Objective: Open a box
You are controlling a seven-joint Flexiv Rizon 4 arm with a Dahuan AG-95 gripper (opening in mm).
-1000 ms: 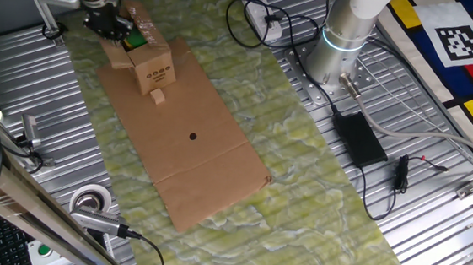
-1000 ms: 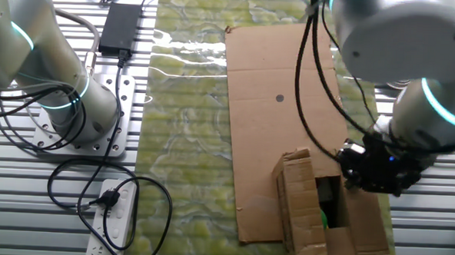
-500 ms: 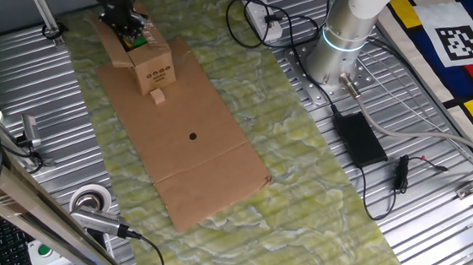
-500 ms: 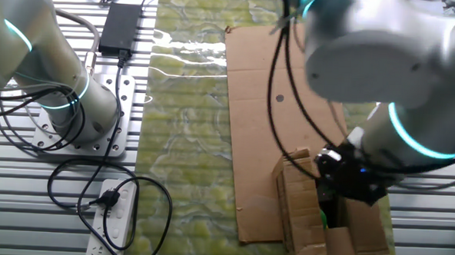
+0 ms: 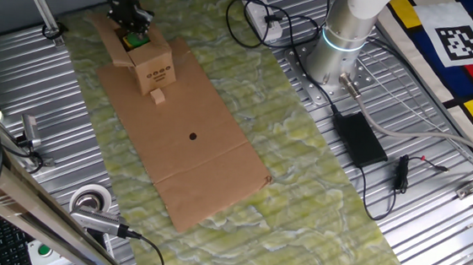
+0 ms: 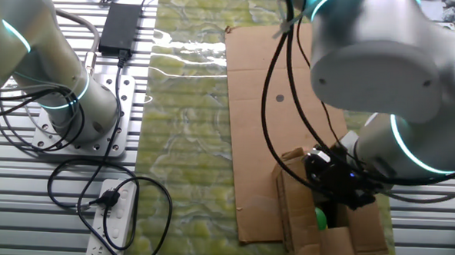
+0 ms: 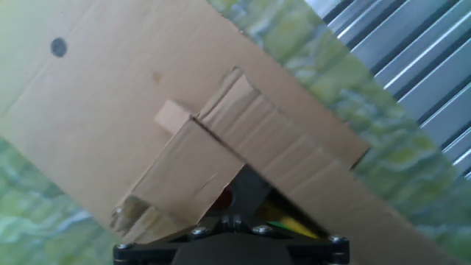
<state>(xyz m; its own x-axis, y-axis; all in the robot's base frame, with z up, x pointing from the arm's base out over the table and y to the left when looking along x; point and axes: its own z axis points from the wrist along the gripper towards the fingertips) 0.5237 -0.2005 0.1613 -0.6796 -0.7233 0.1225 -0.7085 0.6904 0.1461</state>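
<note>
Flap-opening step judged in hand: gripper [image 5: 133, 29], finger spread not discernible, sits over the box [image 5: 150, 68] opening; next move calls for folding the remaining flap outward.

Small brown cardboard box [image 5: 151, 69], upright, top flaps open, dark print on side, green item inside

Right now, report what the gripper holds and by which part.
Cannot be told. The gripper sits over the open top of the box, among its flaps, but its fingertips are hidden in every view.
</note>
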